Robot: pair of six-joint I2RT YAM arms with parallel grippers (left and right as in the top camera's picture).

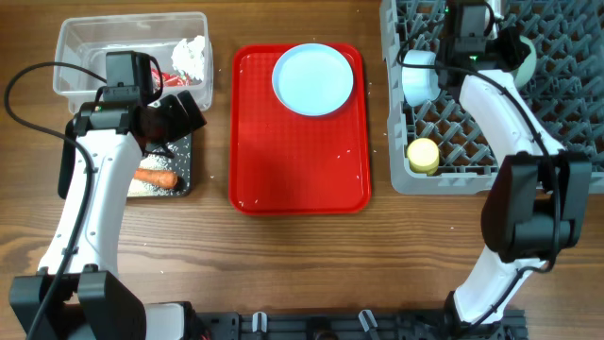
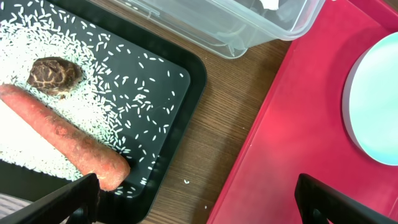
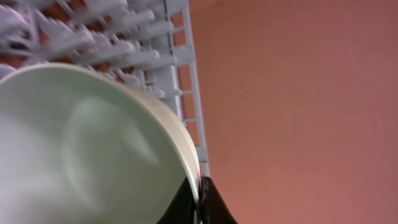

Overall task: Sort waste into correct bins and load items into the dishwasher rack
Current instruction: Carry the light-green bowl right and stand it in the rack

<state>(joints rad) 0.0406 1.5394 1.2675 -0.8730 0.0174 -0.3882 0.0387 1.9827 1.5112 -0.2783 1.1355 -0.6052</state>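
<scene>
Left pincer: wide apart, empty, over the bench between black tray and red tray.
Right pincer: clamped on the mint-green bowl rim, over the dishwasher rack.
Black tray: carrot piece, brown lump, rice grains.
Plate: red tray's 1 o'clock corner.
Rack: white bowl; yellow cup at its 6 o'clock.

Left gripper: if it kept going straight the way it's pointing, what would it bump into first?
Probably the bare table, the strip between the black tray and red tray: the open left gripper points down at that gap. Depth is unclear, so one finger might clip the red tray first.
</scene>
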